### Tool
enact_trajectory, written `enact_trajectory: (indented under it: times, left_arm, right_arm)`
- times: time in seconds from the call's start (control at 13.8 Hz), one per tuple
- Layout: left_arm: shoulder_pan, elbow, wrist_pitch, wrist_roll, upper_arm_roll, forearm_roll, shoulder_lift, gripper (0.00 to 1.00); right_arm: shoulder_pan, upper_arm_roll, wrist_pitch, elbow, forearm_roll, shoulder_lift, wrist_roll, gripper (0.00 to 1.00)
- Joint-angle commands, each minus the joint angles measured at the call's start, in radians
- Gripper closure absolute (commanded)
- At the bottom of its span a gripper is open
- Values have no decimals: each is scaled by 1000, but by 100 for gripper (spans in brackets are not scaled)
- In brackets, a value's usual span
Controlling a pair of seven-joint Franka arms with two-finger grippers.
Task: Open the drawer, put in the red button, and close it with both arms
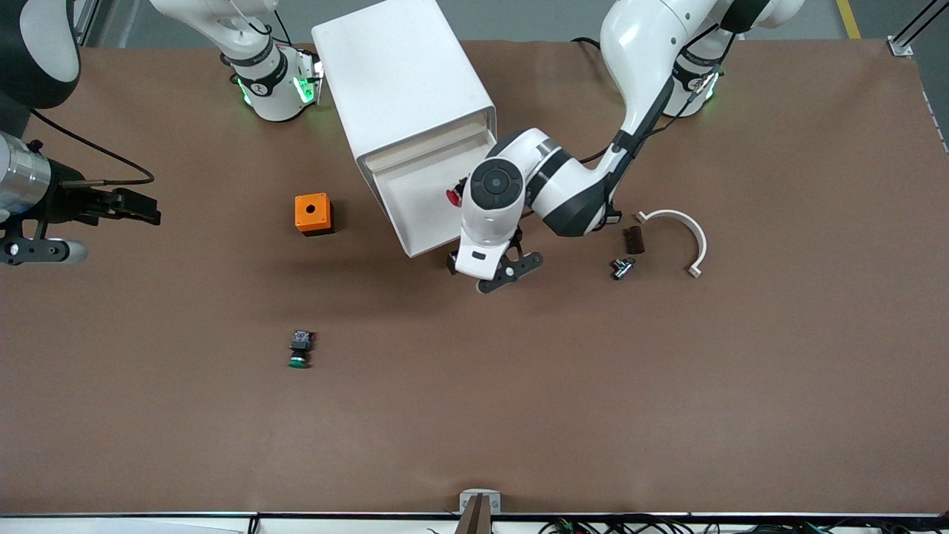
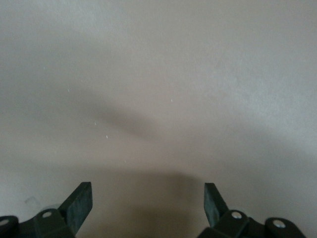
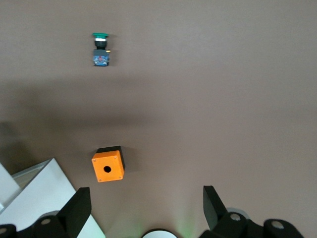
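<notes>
- Two arms: the right gripper [image 3: 143, 208], fingers apart, waits above the table away from the cabinet [image 1: 404, 81].
- The red button [image 1: 452, 196] lies in the open drawer [image 1: 422, 204].
- The left gripper [image 2: 147, 206], fingers apart and empty, hangs in front of the drawer; closing unevenly could jam it.

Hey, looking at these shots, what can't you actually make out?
- Red button: front view, mostly hidden by the left arm; resting in the drawer or not, unclear.
- Left gripper: front view, wrist covers its fingers.
- Right gripper: front view, cut off by the edge.
</notes>
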Motion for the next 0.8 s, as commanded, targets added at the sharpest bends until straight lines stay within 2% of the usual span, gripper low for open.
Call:
enact_trajectory:
  times: [0.0, 0.15, 0.73]
  left_arm:
    - [-33, -25, -31, -35, 3, 19, -22, 1]
    - [-53, -25, -51, -35, 0, 12, -22, 1]
    - [-164, -27, -90, -118, -14, -11, -21, 1]
  right_arm:
    - [-53, 18, -15, 41, -34, 17, -15, 0]
    - [-92, 20, -16, 44, -26, 14, -29, 0]
    - [-76, 32, -82, 42, -12, 0, -29, 0]
